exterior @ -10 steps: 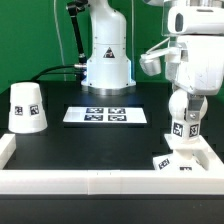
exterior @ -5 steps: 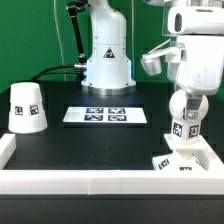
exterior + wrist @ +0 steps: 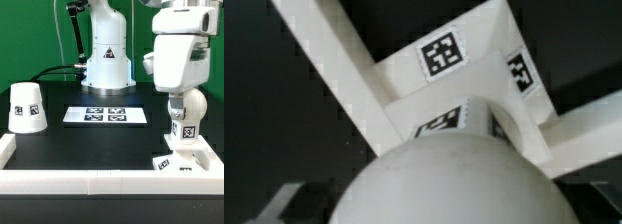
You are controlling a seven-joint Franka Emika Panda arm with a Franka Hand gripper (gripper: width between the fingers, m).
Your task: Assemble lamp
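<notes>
The white round-topped bulb (image 3: 184,118) stands upright on the flat square base block (image 3: 176,161), which sits in the front corner at the exterior view's right. My gripper (image 3: 183,101) is shut on the bulb's rounded top from above. In the wrist view the bulb (image 3: 446,175) fills the foreground between my dark fingers (image 3: 274,200), and the tagged base block (image 3: 455,55) lies beyond it. The cup-shaped shade (image 3: 26,106) stands mouth down far off at the exterior view's left.
The marker board (image 3: 107,115) lies in the middle of the black table. A white wall (image 3: 80,180) runs along the front edge and around the base's corner. The white robot pedestal (image 3: 106,50) stands at the back.
My wrist and hand have turned above the bulb. The bulb stays on the base in the same spot.
</notes>
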